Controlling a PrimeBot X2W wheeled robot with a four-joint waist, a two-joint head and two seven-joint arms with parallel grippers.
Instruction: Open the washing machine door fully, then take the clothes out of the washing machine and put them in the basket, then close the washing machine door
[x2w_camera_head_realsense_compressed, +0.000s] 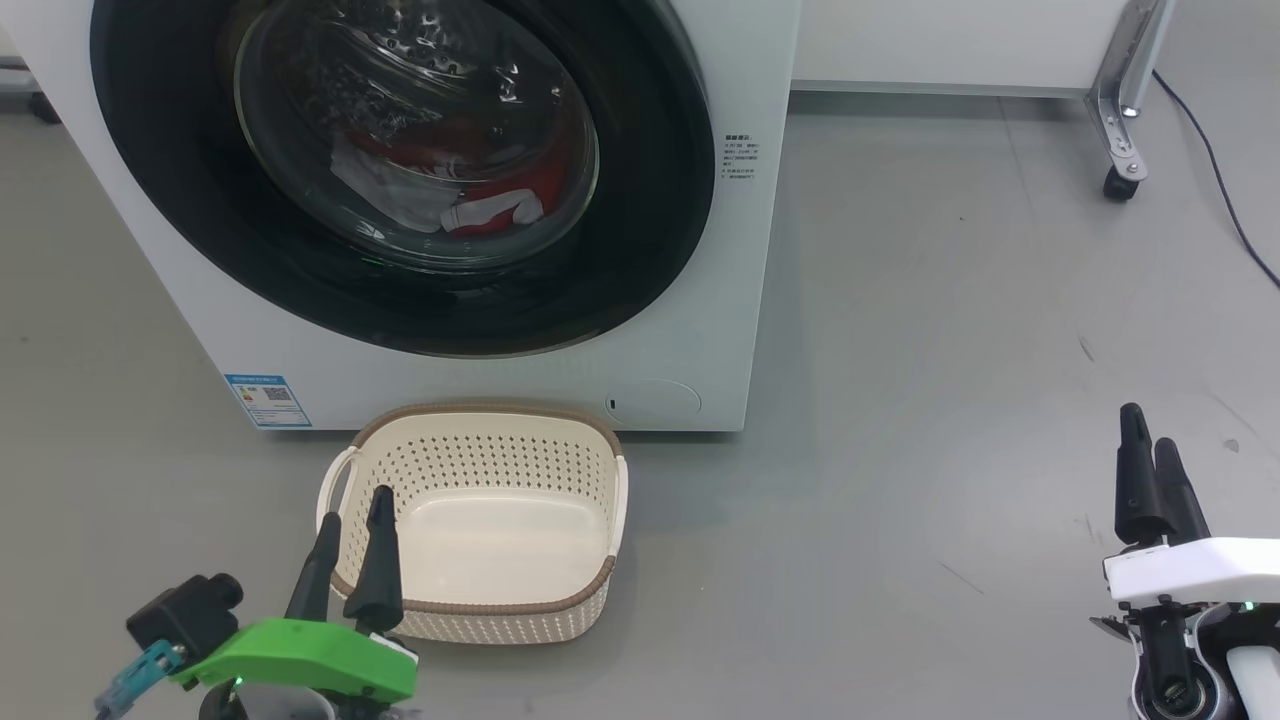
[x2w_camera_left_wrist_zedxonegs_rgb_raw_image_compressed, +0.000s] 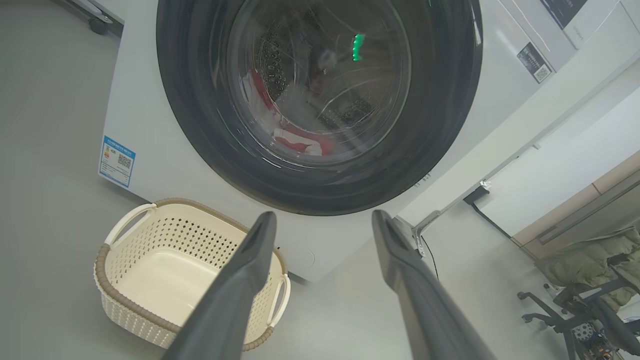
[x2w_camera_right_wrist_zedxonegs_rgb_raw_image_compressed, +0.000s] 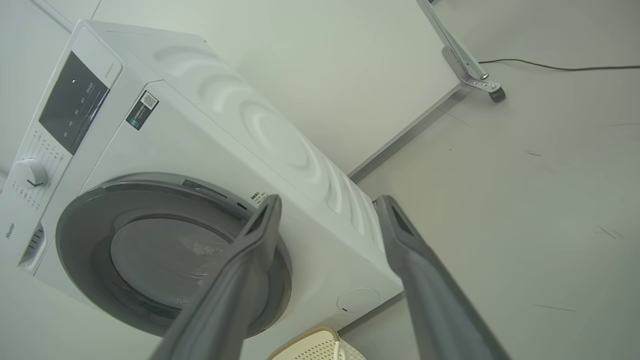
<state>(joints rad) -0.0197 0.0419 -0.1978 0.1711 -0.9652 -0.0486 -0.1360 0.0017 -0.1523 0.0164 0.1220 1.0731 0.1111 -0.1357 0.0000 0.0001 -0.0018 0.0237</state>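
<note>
A big white front-loading washing machine (x2w_camera_head_realsense_compressed: 480, 385) takes up the upper left of the head view, standing on a pale grey floor (x2w_camera_head_realsense_compressed: 950, 350). Its large round door (x2w_camera_head_realsense_compressed: 650, 200), with a wide glossy black rim and a bulging clear glass centre, sits closed against the machine's front. A cream plastic oblong basket (x2w_camera_head_realsense_compressed: 480, 412), with perforated sides, a brown woven-look rim and a loop handle at each end, stands upright on the floor just in front of the machine, below the door. Whether it touches the machine cannot be told. Its inside shows bare cream plastic. The red garments with white panels and stripes (x2w_camera_head_realsense_compressed: 490, 205) lie in a heap low in the drum, seen through the door glass. The left gripper (x2w_camera_head_realsense_compressed: 356, 508), two long dark fingers on a bright green housing, hangs over the near left corner of the basket. In the left wrist view its fingers (x2w_camera_left_wrist_zedxonegs_rgb_raw_image_compressed: 250, 280) stand spread wide, holding nothing, and point toward the foot of the machine. The right gripper (x2w_camera_head_realsense_compressed: 1147, 428), dark fingers on a white housing, hangs over bare floor well apart to the right. In the right wrist view its fingers (x2w_camera_right_wrist_zedxonegs_rgb_raw_image_compressed: 250, 270) are likewise spread wide with nothing held. A metal frame leg with a small caster (x2w_camera_head_realsense_compressed: 1120, 130) stands at the far right beside a thin black cable (x2w_camera_head_realsense_compressed: 1215, 160). A small blue label (x2w_camera_head_realsense_compressed: 268, 400) sits on the machine's lower left corner.
</note>
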